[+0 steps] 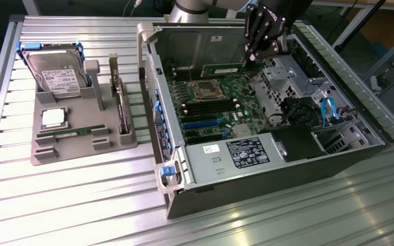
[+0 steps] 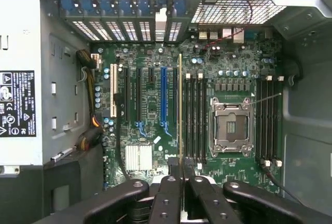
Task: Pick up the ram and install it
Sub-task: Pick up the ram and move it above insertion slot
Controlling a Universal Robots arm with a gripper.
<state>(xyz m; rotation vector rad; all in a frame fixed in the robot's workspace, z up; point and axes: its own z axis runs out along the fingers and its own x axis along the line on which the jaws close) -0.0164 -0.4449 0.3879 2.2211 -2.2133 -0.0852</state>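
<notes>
Here the gripper (image 1: pixel 250 57) hangs over the open computer case (image 1: pixel 266 174) with its jaws pressed onto the ram (image 1: pixel 223 67). One end of the stick is pinched between them and the rest reaches out sideways, clear above the motherboard (image 1: pixel 211 118). In the wrist view the gripper (image 2: pixel 181 175) shows two dark inner fingers (image 2: pixel 168 193) closed on the ram (image 2: pixel 180 105). The stick is seen edge-on as a thin pale line running straight out from the fingertips. It lies parallel to the memory slots (image 2: pixel 195 115) and just beside the nearer bank of them. Whether its lower edge touches any slot cannot be told from that view. By count there is one ram in the jaws. There is one CPU socket (image 2: pixel 232 125) on the board beneath them, standing open. There are two banks of dark memory slots, one on each side of that socket, though the slots in each bank are too close to count surely. Well away from the jaws, outside the case, sits one grey tray (image 1: pixel 80 148). It holds one hard drive (image 1: pixel 59 77), one CPU chip (image 1: pixel 53 118) and one expansion card (image 1: pixel 119 105) standing on edge.
</notes>
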